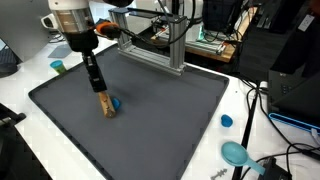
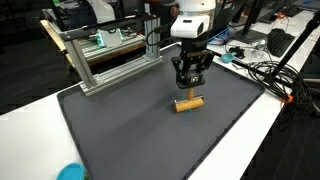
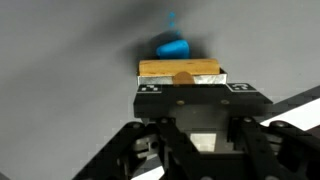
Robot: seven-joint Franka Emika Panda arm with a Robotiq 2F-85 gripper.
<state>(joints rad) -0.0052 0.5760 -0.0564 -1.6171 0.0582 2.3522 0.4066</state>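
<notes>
Gripper (image 2: pixel 189 94) clamps wooden object by its handle beside blue piece (image 1: pixel 115 102).

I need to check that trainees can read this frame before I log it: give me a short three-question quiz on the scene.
1. True or false: the jaws stand wide open, well clear of the wooden object.
2. What colour is the small object lying next to the wooden object? A) red B) blue C) yellow
3. In both exterior views, what stands along the far edge of the dark gray mat?

Key: 1) False: the jaws are shut on its handle. 2) B. 3) A metal frame.
</notes>
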